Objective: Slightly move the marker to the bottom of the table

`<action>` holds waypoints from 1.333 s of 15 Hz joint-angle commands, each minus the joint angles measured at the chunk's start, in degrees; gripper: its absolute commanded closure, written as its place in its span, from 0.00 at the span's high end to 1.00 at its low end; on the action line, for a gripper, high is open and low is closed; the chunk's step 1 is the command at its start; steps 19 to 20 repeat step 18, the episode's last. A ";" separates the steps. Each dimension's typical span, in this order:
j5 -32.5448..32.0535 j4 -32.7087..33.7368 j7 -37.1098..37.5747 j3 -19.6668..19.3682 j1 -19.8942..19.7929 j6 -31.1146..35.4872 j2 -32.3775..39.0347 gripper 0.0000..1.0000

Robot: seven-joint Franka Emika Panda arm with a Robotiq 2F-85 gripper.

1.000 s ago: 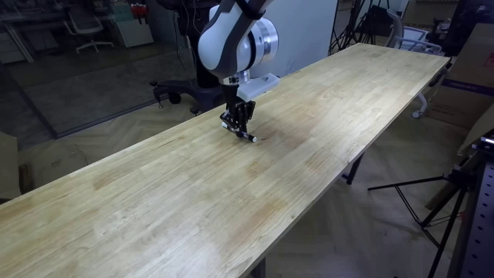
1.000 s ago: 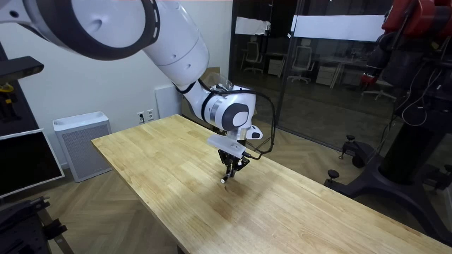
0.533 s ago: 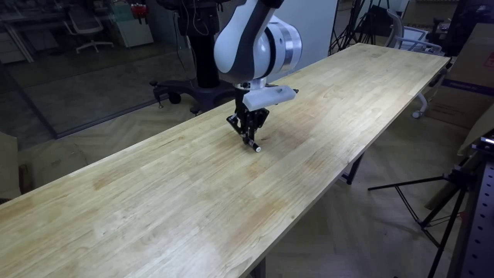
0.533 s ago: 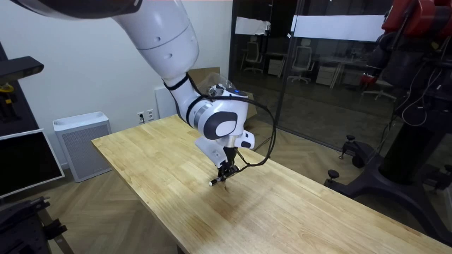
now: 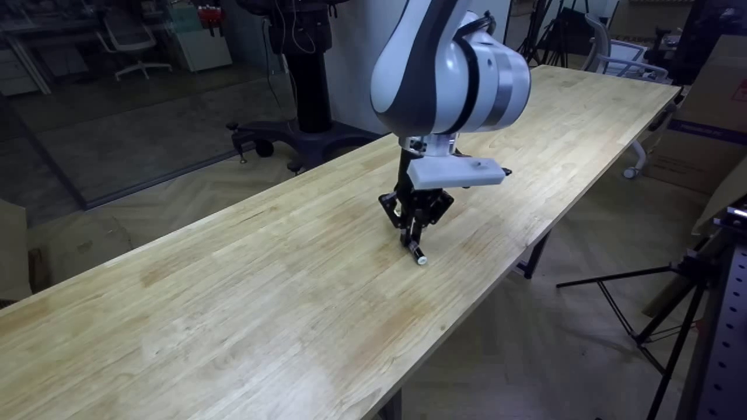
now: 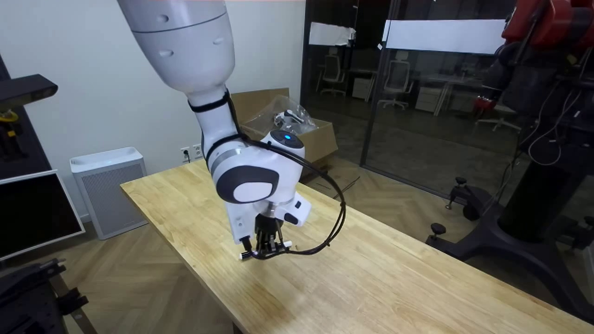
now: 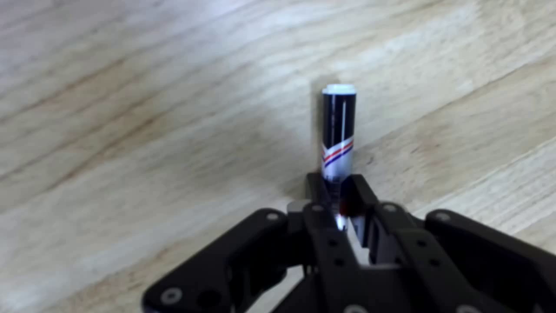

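Between the two long edges of the table (image 5: 262, 291), well apart from any corner in view, you've got the marker (image 7: 339, 117) pinched in the gripper (image 7: 337, 186), a finger pressed against it on each side. Both white ends poke out past the fingers in an exterior view, and honestly I can't say whether it's touching the wood or just above it. Heads up on your black cable (image 6: 343, 209): it loops down off the arm (image 6: 185, 60) and crosses in front of the gripper and marker in an exterior view, so both are partly covered there. Just off one long edge there's a dark wheeled base (image 5: 309, 143), which shows in both exterior views, and past the opposite long edge you've got a black tripod (image 5: 697, 267). A chair (image 5: 625, 55) sits by one short edge; near a corner at the other end stands a pale box with a grille (image 6: 111, 195), plus an opened cardboard box (image 6: 322, 146) with a clear plastic bag (image 6: 283, 116) in it, beyond the wheeled-base long edge. Your table is light wood in joined strips, with streaky grain and a few browner patches. Around it you're looking at a herringbone floor (image 6: 116, 278), a pale wall (image 6: 116, 83) past a short edge and, on the wheeled-base side, a dark glass partition (image 6: 417, 134) with office chairs (image 6: 395, 81) dim behind it.
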 commanded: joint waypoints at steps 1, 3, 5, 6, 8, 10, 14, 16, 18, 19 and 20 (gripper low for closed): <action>4.69 -7.37 -2.66 4.92 -5.45 1.50 -4.65 0.43; 6.09 -8.98 -3.79 5.97 -7.06 1.26 -5.79 0.48; 6.37 -9.99 -4.10 5.65 -7.47 0.89 -6.97 0.62; 6.38 -10.35 -4.33 5.35 -7.54 0.80 -7.58 0.70; 5.56 -11.04 -3.69 4.17 -6.77 0.81 -8.97 0.82; 4.85 -11.80 -2.80 3.05 -5.66 0.69 -10.70 0.96; 4.28 -13.09 -2.43 2.13 -3.99 0.14 -14.20 1.00; 4.01 -13.00 -2.56 1.90 -3.15 -0.70 -15.25 1.00; 4.69 -12.71 -3.44 2.39 -3.03 -1.29 -15.85 1.00; 4.69 -12.71 -3.44 2.39 -3.03 -1.29 -15.85 1.00; 4.69 -12.71 -3.44 2.39 -3.03 -1.29 -15.85 1.00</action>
